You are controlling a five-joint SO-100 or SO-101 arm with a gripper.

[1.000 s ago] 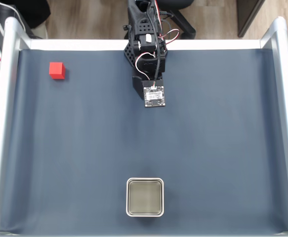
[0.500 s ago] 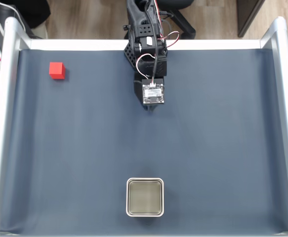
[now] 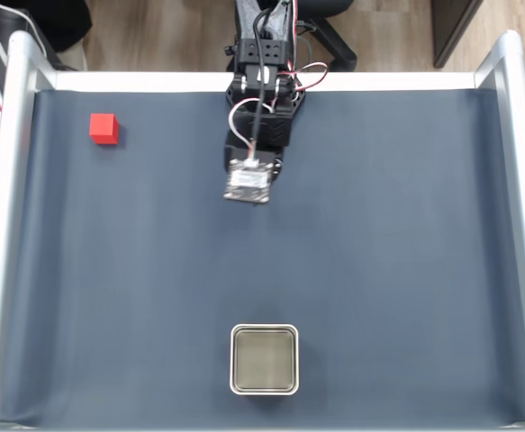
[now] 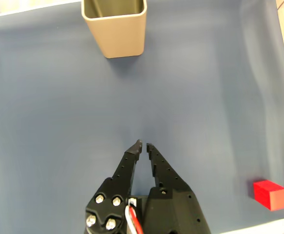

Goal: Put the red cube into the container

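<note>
Gripper [image 4: 143, 144] nearly clenched, holding nothing, mid-frame in wrist view; red cube [image 3: 104, 128] upper left in fixed view, container [image 3: 264, 359] bottom centre. Risk: knocking cube away unless fingers spread first.

The red cube [image 3: 104, 128] sits well apart from the container [image 3: 264, 388].
</note>
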